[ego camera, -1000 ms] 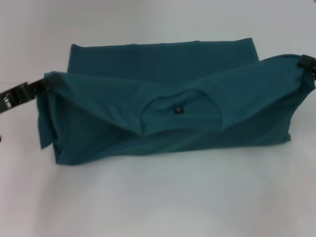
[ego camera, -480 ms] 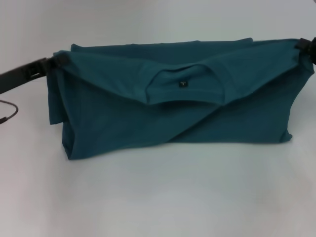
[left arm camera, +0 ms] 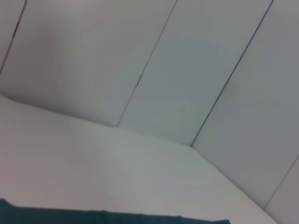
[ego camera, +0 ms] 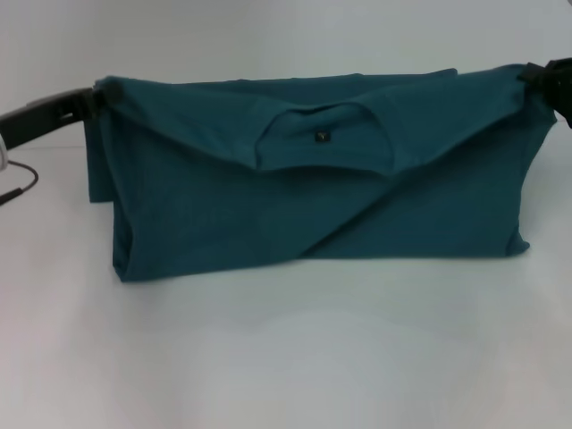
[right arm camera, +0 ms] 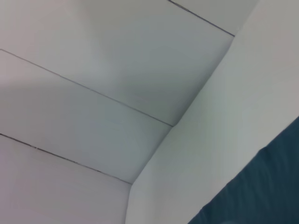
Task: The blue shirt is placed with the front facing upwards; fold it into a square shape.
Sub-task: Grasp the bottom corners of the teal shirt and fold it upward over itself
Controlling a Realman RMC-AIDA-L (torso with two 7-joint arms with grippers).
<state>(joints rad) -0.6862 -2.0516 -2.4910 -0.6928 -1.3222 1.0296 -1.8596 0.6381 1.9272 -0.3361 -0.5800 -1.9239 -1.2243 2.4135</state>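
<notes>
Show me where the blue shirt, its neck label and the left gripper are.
blue shirt (ego camera: 223, 223): head view, front panel.
neck label (ego camera: 323, 137): head view, inside the collar.
left gripper (ego camera: 98, 96): head view, at the shirt's corner.

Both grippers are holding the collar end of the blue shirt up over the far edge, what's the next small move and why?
Probably lower both grippers together and let go. The left gripper and right gripper pinch the collar-end corners of the blue shirt, and that held edge already lines up with the far edge of the layer beneath. Setting it down on the table would finish this fold.
</notes>
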